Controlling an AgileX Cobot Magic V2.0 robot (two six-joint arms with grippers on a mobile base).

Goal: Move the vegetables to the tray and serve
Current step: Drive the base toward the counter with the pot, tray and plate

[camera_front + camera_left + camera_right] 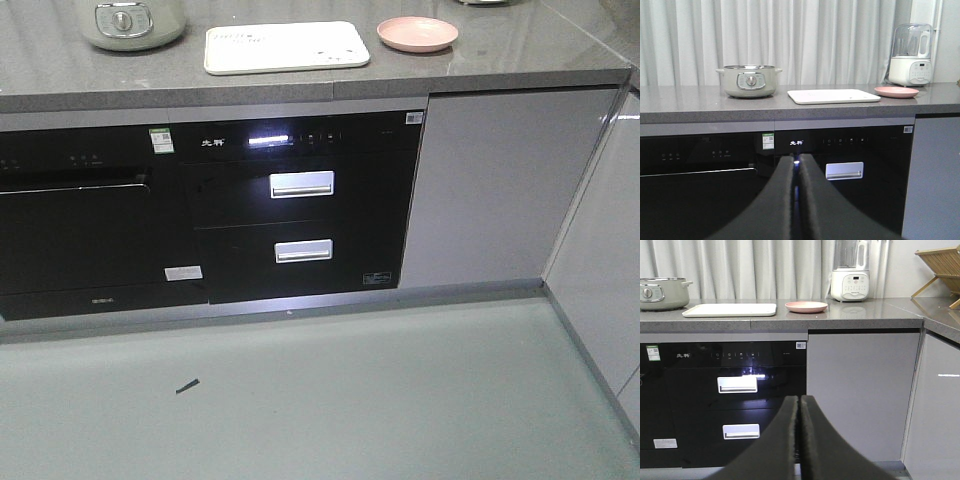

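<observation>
**A:** so where's the tray sitting right now?

**B:** the tray (287, 47) is lying flat on the grey bench (500, 60), close to the front edge, pretty much above the black drawer unit (300, 215). There's a pale green pot (133, 20) to its left. A round pink plate (417, 33) is just to its right, not touching it.

**A:** and the arms?

**B:** both are out in front of the cabinets, above bench height and well apart from the tray. The left claw (796, 161) has its two black fingers pressed together, pointing at the drawer unit's control strip. The right claw (799, 400) is the same deal, fingers together, aimed about where the drawers meet the white cabinet door (860, 390).

**A:** anything else up there?

**B:** a white blender (850, 270) near the back edge behind the plate, by the curtain (790, 40). Also a wooden rack (940, 265) on the side stretch of bench past the corner.
</observation>
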